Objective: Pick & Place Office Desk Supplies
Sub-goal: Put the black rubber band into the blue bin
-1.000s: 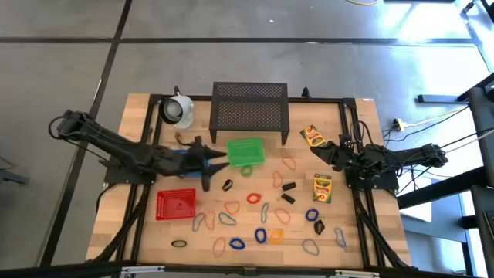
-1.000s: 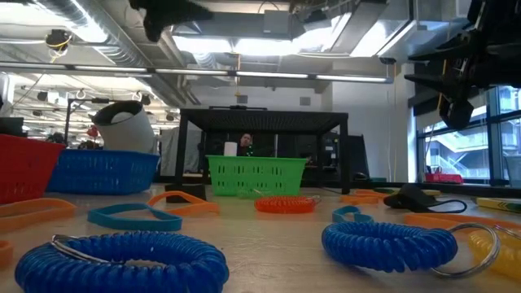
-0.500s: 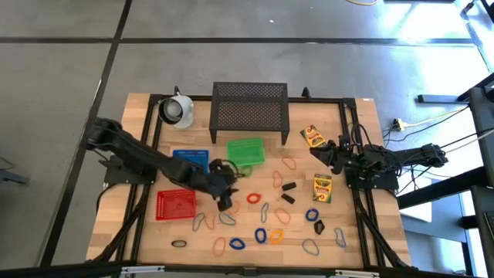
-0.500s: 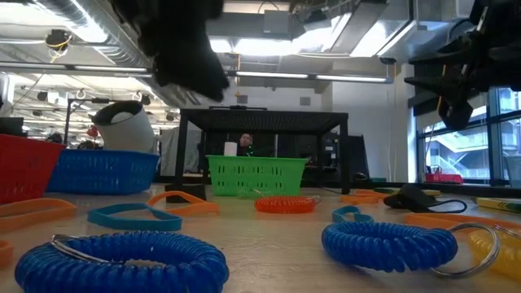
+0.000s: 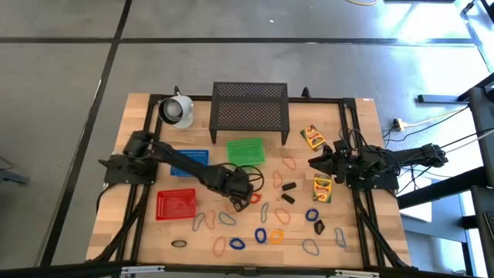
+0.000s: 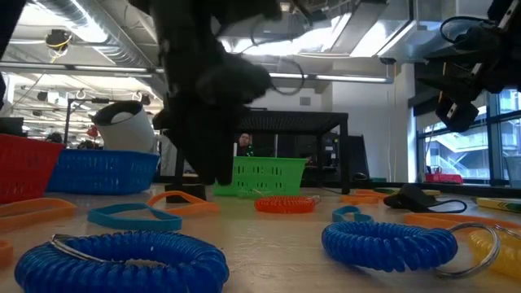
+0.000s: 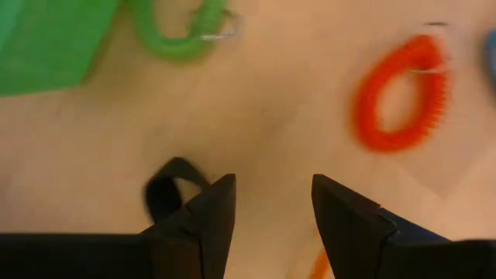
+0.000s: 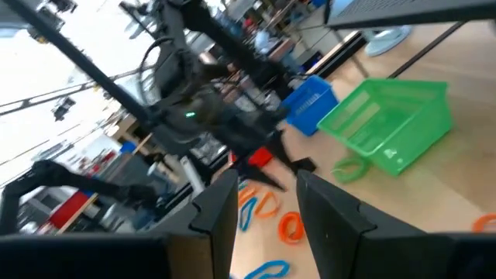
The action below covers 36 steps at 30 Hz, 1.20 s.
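While the left gripper point(image 5: 241, 193) hangs low just in front of the green basket point(image 5: 246, 151), its fingers point(image 7: 209, 213) are spread apart with nothing between them. A red coil loop point(image 7: 403, 93) lies near it on the table point(image 5: 139, 232), and a black loop point(image 7: 167, 190) sits right beside one finger. To do this well, it should shift sideways over a loop first, then go down so the loop ends up between the fingers, then squeeze gently.

The right gripper point(image 5: 316, 164) waits beside the yellow crayon box point(image 5: 322, 187), fingers a little apart and holding nothing.

A second ago the left arm was back beside the basket. Now it has reached forward and down to the loops. The right arm has barely moved.
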{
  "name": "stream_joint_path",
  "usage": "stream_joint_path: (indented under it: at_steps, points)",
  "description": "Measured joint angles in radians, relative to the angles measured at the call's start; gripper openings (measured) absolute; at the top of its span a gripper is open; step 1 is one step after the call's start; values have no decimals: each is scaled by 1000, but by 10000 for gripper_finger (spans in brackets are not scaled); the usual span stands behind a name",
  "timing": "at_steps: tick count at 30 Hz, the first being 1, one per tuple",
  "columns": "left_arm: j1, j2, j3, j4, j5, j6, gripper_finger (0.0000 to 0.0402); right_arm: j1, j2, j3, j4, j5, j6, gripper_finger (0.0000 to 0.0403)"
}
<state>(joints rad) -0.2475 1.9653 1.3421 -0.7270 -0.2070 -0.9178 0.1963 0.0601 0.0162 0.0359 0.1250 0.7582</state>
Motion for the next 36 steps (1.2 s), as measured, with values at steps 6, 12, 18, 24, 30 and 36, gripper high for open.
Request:
stream_joint_path:
  at_steps: [6,12,18,24,30,36]
  points:
    - [43,35,74,-106,25,-74,166,0,1,0,-18,-85,-7,136]
    - [51,31,122,-178,27,-82,166,0,2,0,-21,-84,-17,136]
    - [53,31,121,-215,26,-83,166,0,2,0,-21,-84,-38,136]
    - [53,31,120,-316,-29,-102,166,0,2,0,-20,-81,-38,136]
    - [53,40,120,-264,-34,-51,166,0,2,0,-20,-80,-40,136]
    - [57,64,120,-257,-36,-56,166,0,4,0,-19,-79,-40,136]
